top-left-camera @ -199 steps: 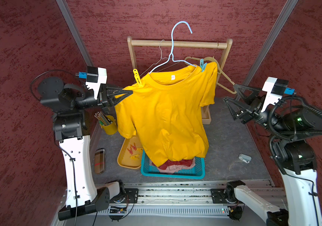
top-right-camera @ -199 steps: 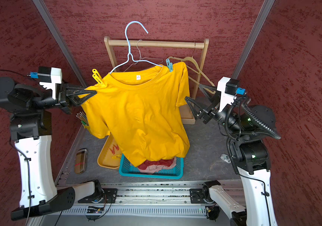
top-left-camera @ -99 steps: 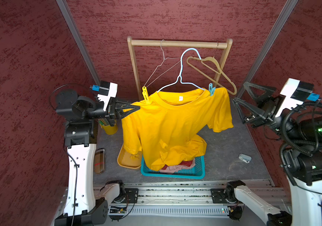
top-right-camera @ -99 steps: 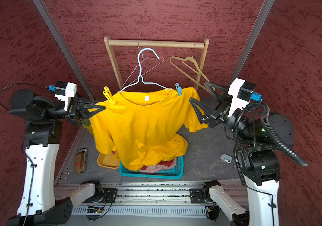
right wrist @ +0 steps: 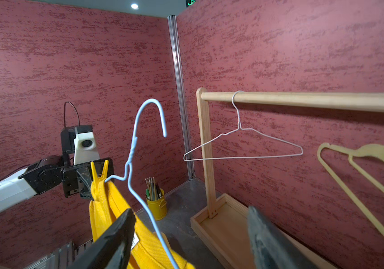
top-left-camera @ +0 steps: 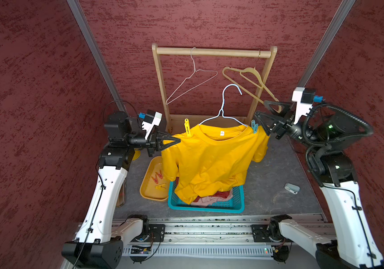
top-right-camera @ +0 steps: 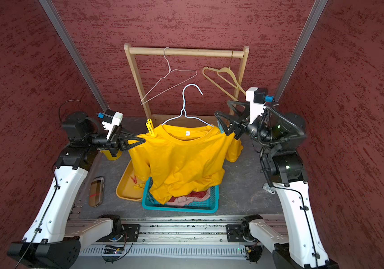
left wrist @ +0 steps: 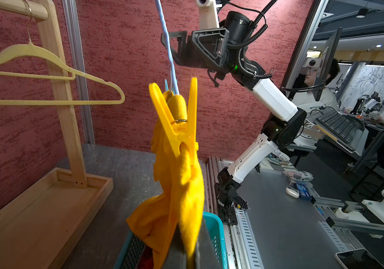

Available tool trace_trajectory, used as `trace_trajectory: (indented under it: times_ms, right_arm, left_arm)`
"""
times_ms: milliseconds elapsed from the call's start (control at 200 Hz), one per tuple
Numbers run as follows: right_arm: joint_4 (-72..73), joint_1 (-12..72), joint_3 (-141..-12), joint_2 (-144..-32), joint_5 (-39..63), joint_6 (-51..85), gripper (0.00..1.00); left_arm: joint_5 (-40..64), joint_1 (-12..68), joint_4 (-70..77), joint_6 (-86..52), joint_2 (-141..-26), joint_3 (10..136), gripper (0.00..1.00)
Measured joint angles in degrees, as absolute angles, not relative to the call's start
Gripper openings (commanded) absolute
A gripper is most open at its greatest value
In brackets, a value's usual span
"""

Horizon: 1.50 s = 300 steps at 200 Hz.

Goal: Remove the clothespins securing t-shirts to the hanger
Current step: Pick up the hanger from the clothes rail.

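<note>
**Yellow shirt off the rail: 2 pins on it, 3 in the tray**

Counts:
- Clothespins: 5 visible. The yellow clothespin [top-left-camera: 187,127] is clipped on the shirt shoulder on the left arm's side, and the blue clothespin [top-left-camera: 254,125] is on the opposite shoulder. In the yellow tray [top-left-camera: 148,193] lie two red clothespins [top-left-camera: 155,179] and one loose yellow clothespin [top-left-camera: 160,185].
- Shirts: one yellow t-shirt [top-left-camera: 212,158] hangs on the blue hanger [top-left-camera: 223,102], hem sagging into the teal basket [top-left-camera: 205,208]. Red and pink cloth [top-left-camera: 212,198] is bunched in the basket under it; can't tell how many pieces.
- Hangers: 3. The blue one's hook is free in the air, in front of the wooden rack [top-left-camera: 212,52]. The white wire hanger [top-left-camera: 193,79] and the beige hanger [top-left-camera: 251,75] hang on the rail.
- One yellow cup of pencils [right wrist: 156,203] stands in the back corner behind the left arm.

Arms:
- left gripper [top-left-camera: 176,140]: forearm roughly level, pointing in toward the middle. The pincer is clamped tight on the yellow t-shirt at the shoulder end, just below the yellow clothespin. The left wrist view shows cloth squeezed between the fingers [left wrist: 205,258]. Can't tell whether hanger wire is in there too.
- right gripper [top-left-camera: 260,107]: arm raised, pointing in at the other shoulder. Its jaws are wide apart, one above the other in both top views, gripping nothing. The lower finger sits right beside the blue clothespin; can't tell whether it touches.
</note>
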<state>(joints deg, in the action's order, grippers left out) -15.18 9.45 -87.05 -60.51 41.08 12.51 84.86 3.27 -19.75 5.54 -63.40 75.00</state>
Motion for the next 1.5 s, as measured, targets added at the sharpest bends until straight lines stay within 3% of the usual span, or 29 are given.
trace_trajectory:
  times_ms: [591,666,796,892,992,1252,1503]
  right_arm:
    - [-12.99,24.38,-88.14,-70.0,35.7,10.92,0.75]
    - [-13.06,25.34,-88.9,-71.64,34.52,10.7,0.63]
    - [-13.08,26.63,-89.32,-73.23,33.74,10.72,0.22]
    - [-13.02,27.66,-89.34,-73.49,33.71,11.07,0.0]
    - [-12.49,28.1,-89.54,-73.41,33.61,10.87,0.0]
    - [-12.73,28.84,-89.54,-73.41,33.89,8.34,0.0]
    - [-13.02,30.04,-89.54,-73.41,33.34,7.07,0.0]
  left_arm:
    - [73.01,9.3,-27.81,18.96,-63.37,72.79,0.0]
    - [72.6,9.74,-28.73,19.94,-63.37,72.79,0.0]
    - [71.0,10.04,-29.95,21.54,-63.31,72.79,0.0]
    - [69.21,10.02,-31.38,22.65,-63.31,72.79,0.0]
    - [67.46,9.93,-32.21,23.68,-63.29,72.4,0.13]
    - [65.21,9.43,-32.08,23.33,-58.85,68.97,0.61]
    - [64.1,4.6,-29.5,17.61,-54.11,67.99,0.66]
